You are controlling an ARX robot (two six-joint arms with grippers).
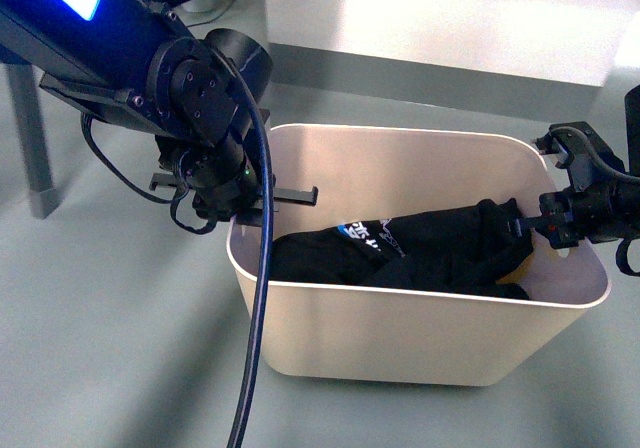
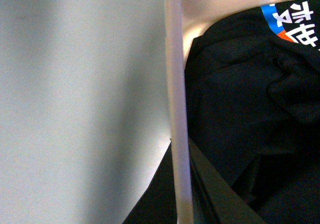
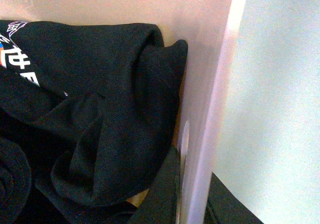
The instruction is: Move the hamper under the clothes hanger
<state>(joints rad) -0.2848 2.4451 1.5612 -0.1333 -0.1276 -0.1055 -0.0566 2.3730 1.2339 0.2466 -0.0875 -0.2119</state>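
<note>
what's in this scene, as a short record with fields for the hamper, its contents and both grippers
hamper: cream tub, upright on the grey-green floor
contents: black garment with blue and white print, crumpled inside
left gripper: straddles the short wall on its side, shut on it
right gripper: straddles the opposite short wall, shut on it
clothes hanger: not in view

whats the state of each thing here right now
hamper: upright on the floor, open top, holding clothes, gripped at both short walls
black garment: crumpled inside the hamper, blue and white print showing
left gripper: shut on the hamper's left short wall, straddling the rim
right gripper: shut on the hamper's right short wall, by the slot handle
</note>
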